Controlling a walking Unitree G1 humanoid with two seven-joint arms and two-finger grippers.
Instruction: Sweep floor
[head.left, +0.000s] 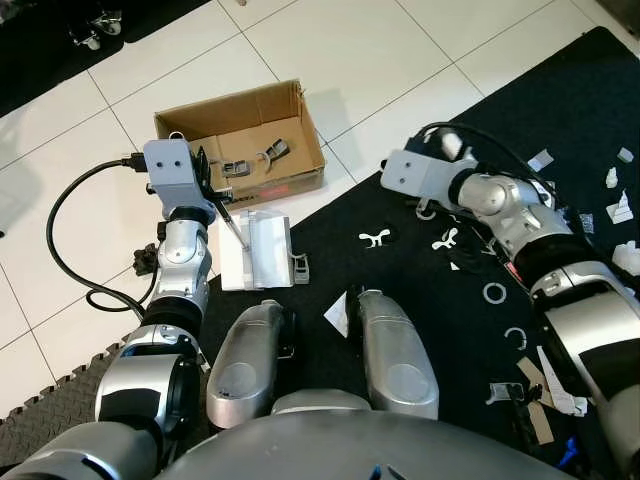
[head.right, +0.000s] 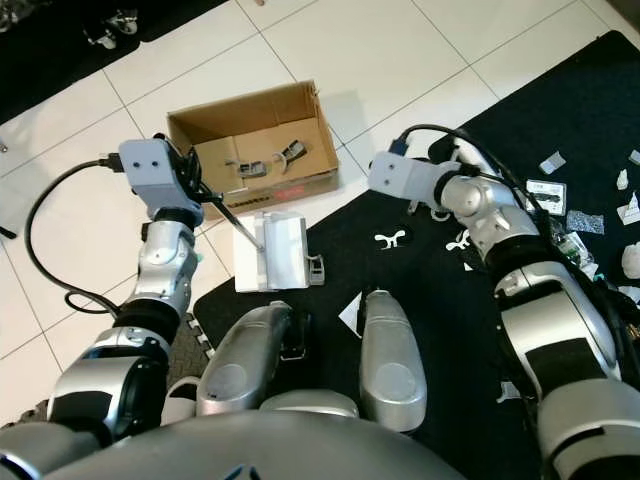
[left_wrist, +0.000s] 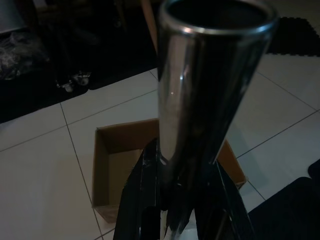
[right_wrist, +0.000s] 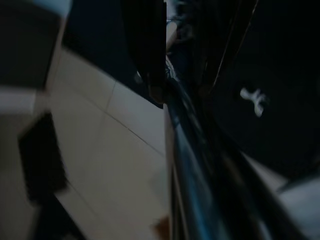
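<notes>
Dustpan set down by the box — sweeping far from done.

The white dustpan (head.left: 256, 250) lies on the tile at the black mat's (head.left: 420, 290) edge, its metal handle clamped in the left gripper (head.left: 212, 196); right gripper (head.left: 432, 205) hovers over the mat, fingers' state unclear. A few bits sit in the cardboard box (head.left: 240, 140) — white scraps (head.left: 375, 237) are strewn across the mat.

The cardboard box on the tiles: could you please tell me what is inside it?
Inside the cardboard box, two small grey and white scraps lie on its brown bottom. The near wall hides the strip of bottom just behind it.
</notes>
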